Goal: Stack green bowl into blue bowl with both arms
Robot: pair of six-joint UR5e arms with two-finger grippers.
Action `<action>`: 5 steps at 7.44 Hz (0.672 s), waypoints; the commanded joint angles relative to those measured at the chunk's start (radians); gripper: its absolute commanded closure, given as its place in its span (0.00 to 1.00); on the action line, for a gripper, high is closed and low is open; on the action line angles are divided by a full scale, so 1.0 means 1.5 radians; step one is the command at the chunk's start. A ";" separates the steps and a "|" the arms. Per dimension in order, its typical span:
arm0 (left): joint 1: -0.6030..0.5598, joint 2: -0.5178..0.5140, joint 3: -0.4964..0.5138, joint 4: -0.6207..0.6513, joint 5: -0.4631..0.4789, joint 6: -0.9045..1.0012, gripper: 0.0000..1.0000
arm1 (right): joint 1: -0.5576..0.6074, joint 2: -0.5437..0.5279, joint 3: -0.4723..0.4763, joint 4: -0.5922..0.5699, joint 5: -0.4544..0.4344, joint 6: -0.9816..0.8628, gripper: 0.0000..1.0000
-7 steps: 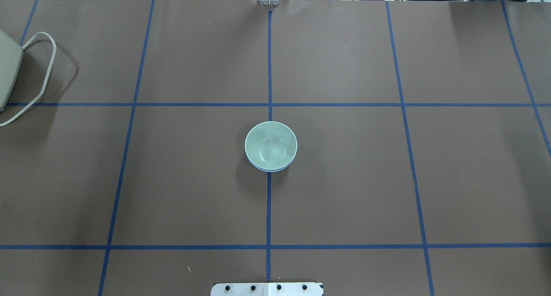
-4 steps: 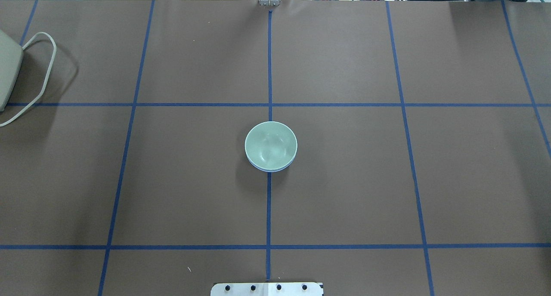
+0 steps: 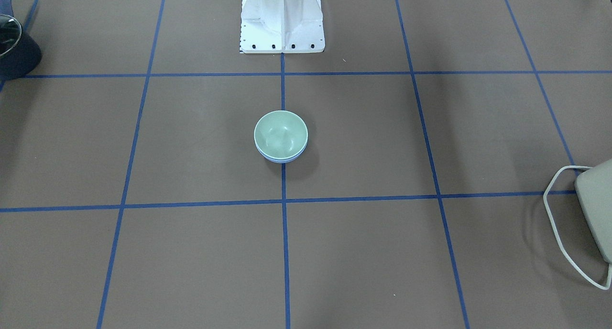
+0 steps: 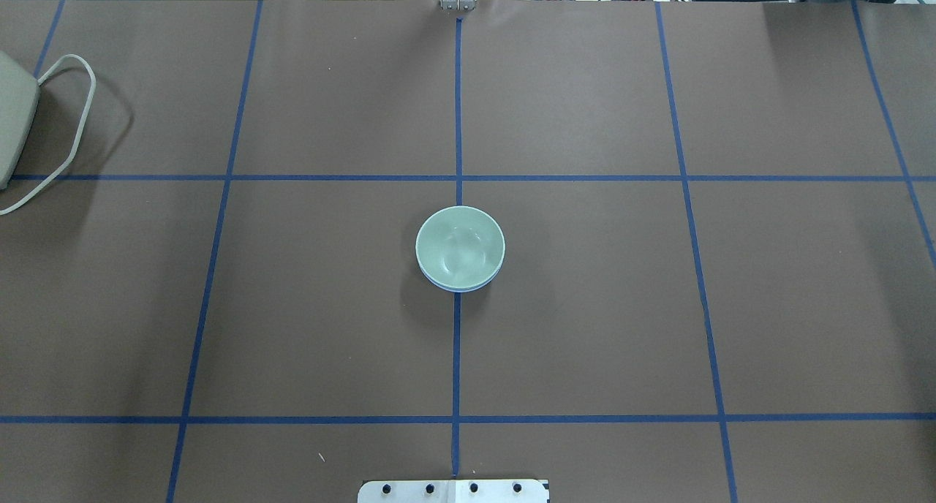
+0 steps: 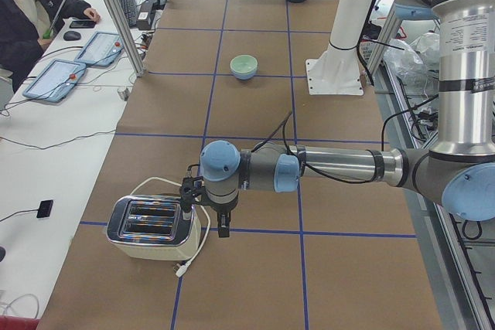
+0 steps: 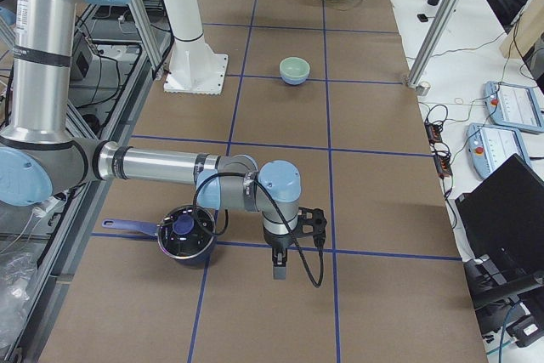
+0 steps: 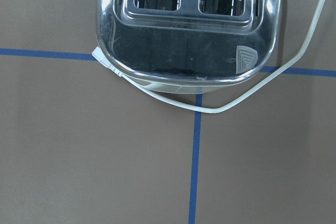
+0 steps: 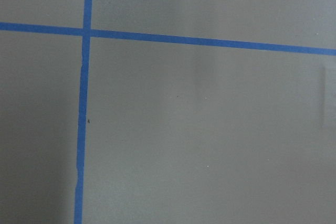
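The pale green bowl (image 4: pixel 460 246) sits nested inside the blue bowl (image 4: pixel 458 289) at the middle of the table; only a thin blue rim shows under it. The stack also shows in the front view, green bowl (image 3: pixel 280 134) over blue rim (image 3: pixel 282 160), and far off in both side views. Both arms are away from it. My left gripper (image 5: pixel 223 226) hangs next to the toaster in the exterior left view only. My right gripper (image 6: pixel 279 268) hangs next to a pot in the exterior right view only. I cannot tell whether either is open or shut. No fingers show in the wrist views.
A chrome toaster (image 5: pixel 151 226) with a white cord stands at the table's left end, directly under the left wrist camera (image 7: pixel 189 24). A dark pot (image 6: pixel 185 235) stands at the right end. The white pedestal (image 3: pixel 282 18) stands at the robot's edge. Blue tape lines grid the brown table.
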 commanded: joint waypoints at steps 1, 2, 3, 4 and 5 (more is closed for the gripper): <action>0.002 0.007 0.000 0.000 0.000 0.000 0.01 | 0.000 -0.005 -0.001 0.001 0.007 0.000 0.00; 0.002 0.011 -0.001 0.000 0.000 0.000 0.01 | 0.000 -0.006 -0.001 0.001 0.007 0.000 0.00; 0.002 0.014 -0.001 0.000 0.000 0.000 0.01 | 0.000 -0.006 -0.001 0.001 0.007 0.000 0.00; 0.003 0.016 -0.001 0.000 0.000 0.000 0.01 | 0.000 -0.006 -0.001 0.001 0.007 0.000 0.00; 0.002 0.016 -0.001 0.000 0.000 0.000 0.01 | 0.000 -0.006 -0.001 0.001 0.007 0.000 0.00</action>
